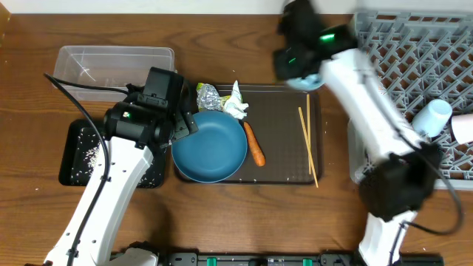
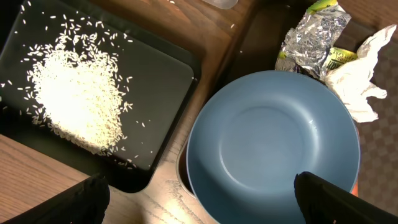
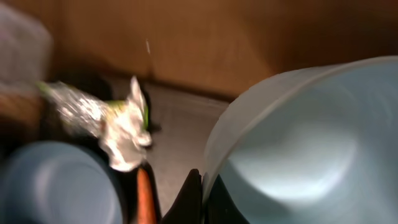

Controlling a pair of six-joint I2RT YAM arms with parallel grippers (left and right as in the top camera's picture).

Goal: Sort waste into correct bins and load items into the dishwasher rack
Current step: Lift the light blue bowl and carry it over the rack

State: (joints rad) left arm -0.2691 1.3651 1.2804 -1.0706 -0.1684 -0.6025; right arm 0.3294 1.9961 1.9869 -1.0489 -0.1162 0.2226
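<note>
My right hand (image 3: pixel 200 196) pinches the little blue bowl (image 3: pixel 298 143) by its thin rim, so it could slip and fall. My left hand (image 2: pixel 205 202) is spread wide over the plate (image 2: pixel 273 143).

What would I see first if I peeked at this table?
Probably the large round dark blue plate, sitting mid-table on the dark brown serving tray. Next comes the heap of white rice grains in the shallow black tray at the left. At the brown tray's far edge, the right gripper is shut on the rim of a small light blue bowl.
</note>
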